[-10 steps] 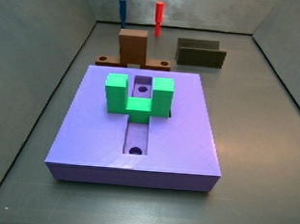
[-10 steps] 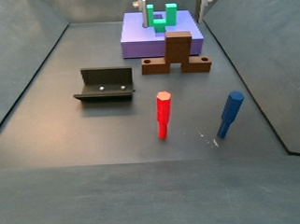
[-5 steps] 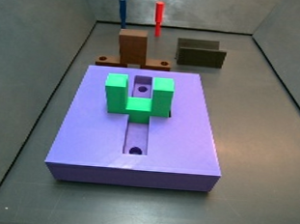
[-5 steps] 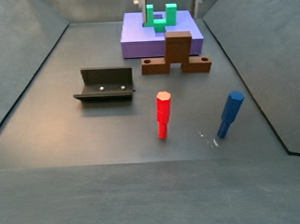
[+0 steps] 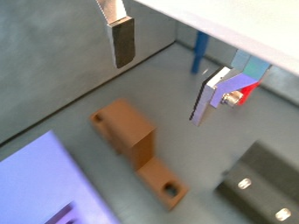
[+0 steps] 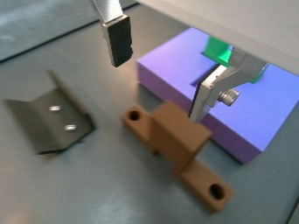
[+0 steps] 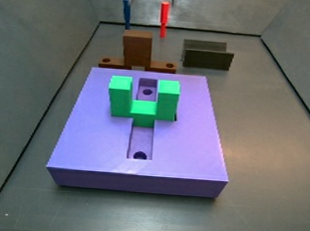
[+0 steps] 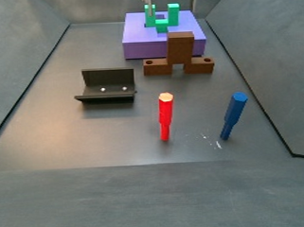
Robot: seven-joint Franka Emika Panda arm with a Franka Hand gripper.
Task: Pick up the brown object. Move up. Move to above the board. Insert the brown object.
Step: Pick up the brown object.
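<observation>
The brown object (image 7: pixel 137 48) stands upright on its holed bar on the floor, just beyond the far edge of the board (image 7: pixel 183 139). It shows in both wrist views (image 5: pixel 128 136) (image 6: pixel 176 136) and in the side view from the pegs (image 8: pixel 179 48). The lavender board (image 8: pixel 138 35) (image 6: pixel 187 74) carries a green U-shaped block (image 7: pixel 143 97) (image 8: pixel 163 15) over its slot. My gripper (image 5: pixel 162 87) (image 6: pixel 159 89) is open and empty, high above the brown object. In both side views it is at or beyond the top edge.
The dark fixture (image 7: pixel 209 56) (image 8: pixel 106 86) (image 6: pixel 52 122) stands on the floor beside the brown object. A red peg (image 8: pixel 165 117) (image 7: pixel 164 13) and a blue peg (image 8: pixel 234 117) (image 7: pixel 124 8) stand upright further out. Grey walls enclose the floor.
The gripper's fingertips show less at the top edge of the side view from the pegs; it seems to have moved across and come down slightly. No piece has moved.
</observation>
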